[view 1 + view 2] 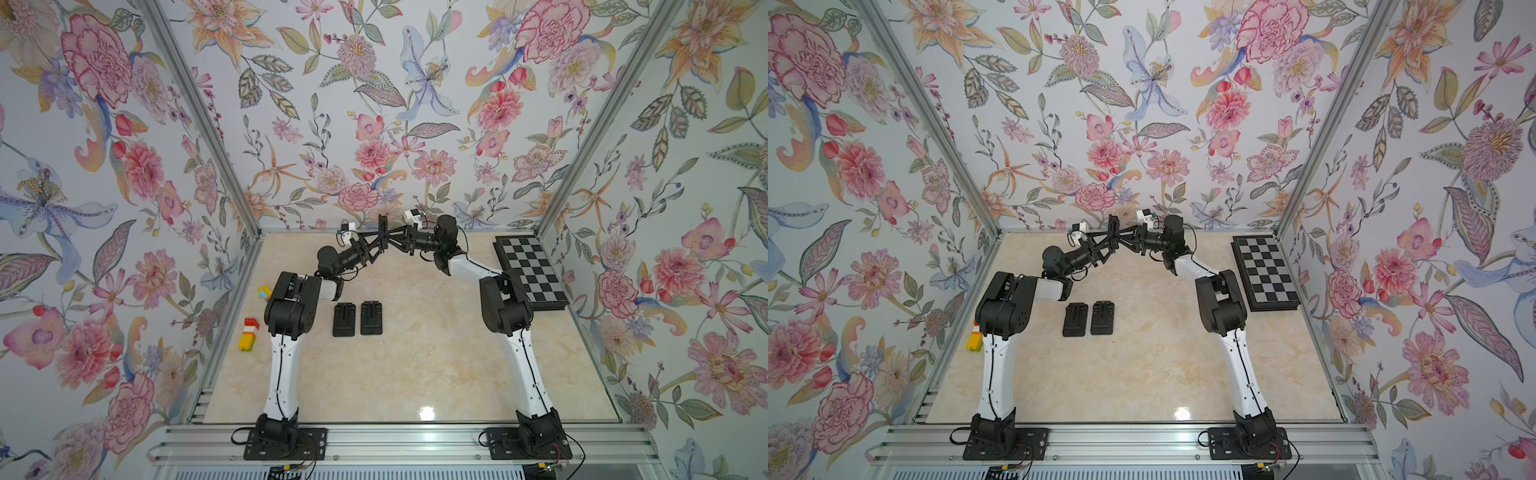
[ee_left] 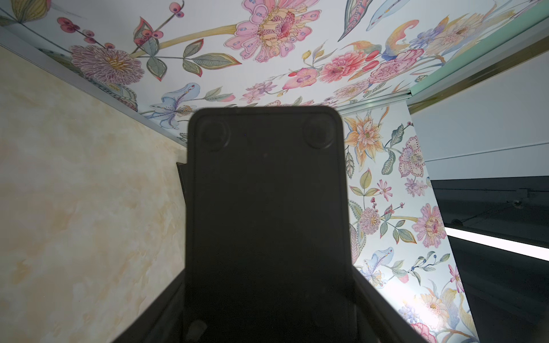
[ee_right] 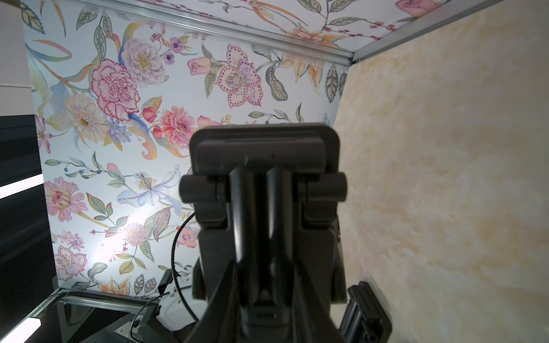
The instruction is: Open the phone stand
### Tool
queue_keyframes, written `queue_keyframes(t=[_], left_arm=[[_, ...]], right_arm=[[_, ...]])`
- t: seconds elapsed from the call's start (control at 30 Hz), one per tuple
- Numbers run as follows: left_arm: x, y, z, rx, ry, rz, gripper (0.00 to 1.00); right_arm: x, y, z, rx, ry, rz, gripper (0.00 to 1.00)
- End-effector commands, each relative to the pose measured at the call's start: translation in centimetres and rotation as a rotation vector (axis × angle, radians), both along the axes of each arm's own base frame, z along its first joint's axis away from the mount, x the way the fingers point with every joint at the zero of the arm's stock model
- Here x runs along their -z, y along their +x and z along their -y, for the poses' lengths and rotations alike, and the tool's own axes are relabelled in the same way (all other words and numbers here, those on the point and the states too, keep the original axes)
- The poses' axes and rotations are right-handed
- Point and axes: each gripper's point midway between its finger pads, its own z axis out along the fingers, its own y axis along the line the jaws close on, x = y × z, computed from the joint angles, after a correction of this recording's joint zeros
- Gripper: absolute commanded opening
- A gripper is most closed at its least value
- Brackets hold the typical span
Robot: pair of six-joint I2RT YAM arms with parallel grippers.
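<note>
Logging the bench from left to right. At the left edge of the tabletop [image 1: 415, 357] we note a stack of coloured bricks [image 1: 248, 334]. Further back, a smaller brick piece [image 1: 264, 292] sits just beside the elbow of the left arm [image 1: 291, 311]. Right of that elbow a flat stand [image 1: 344, 319] and a second flat stand [image 1: 371, 318] lie folded side by side on the table. They do not touch.

At the far middle of the table both arms meet in the air. The left gripper [image 1: 379, 244] reaches in from the left. In the left wrist view its fingers [image 2: 160, 308] flank the smooth underside of the phone stand [image 2: 267, 208], one along each long edge. It is dark plastic against dark plastic, so we cannot tell whether the pads press on the plate or stand just off it.

In both top views the phone stand [image 1: 382, 232] hangs edge-on and upright between the two grippers, above the table and near the back wall.

The right gripper [image 1: 391, 240] comes in from the right. In the right wrist view its fingers [image 3: 214, 323] are closed on the stand's central arm, below the hinge bar [image 3: 202, 188]. We record a grip on that side.

At the far right a chessboard [image 1: 530, 270] lies flat along the right wall, well apart from the stands.
</note>
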Motion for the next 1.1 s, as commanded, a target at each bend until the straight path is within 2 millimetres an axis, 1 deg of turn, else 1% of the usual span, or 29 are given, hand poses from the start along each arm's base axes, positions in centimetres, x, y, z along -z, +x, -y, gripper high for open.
queue_keyframes(t=[0.0,0.23,0.33,0.4,0.53,0.7,1.07], left_arm=[[-1.0,0.8,-1.2,-0.035,-0.011,0.079,0.50],[-1.2,1.3,-2.1,-0.061,-0.023,0.083,0.30],[-1.1,1.6,-2.6,-0.073,-0.024,0.082,0.16],[-1.2,1.6,-2.8,-0.078,-0.025,0.084,0.09],[-1.1,1.9,-3.3,-0.092,-0.025,0.083,0.01],[-1.0,2.2,-3.9,-0.111,-0.026,0.081,0.00],[-1.1,2.9,-6.2,-0.151,-0.025,0.082,0.00]], right_arm=[[-0.8,-0.7,0.1,-0.030,0.015,0.024,0.00],[-0.6,-0.6,0.7,-0.019,0.012,0.017,0.00],[-0.7,-0.3,1.1,-0.009,0.011,0.018,0.00],[-0.8,-0.1,1.4,-0.003,0.011,0.019,0.00],[-0.9,0.0,1.8,0.001,0.008,0.018,0.00],[-1.0,0.3,2.5,0.014,-0.003,0.021,0.00],[-1.4,0.9,4.1,0.040,-0.011,0.023,0.00]])
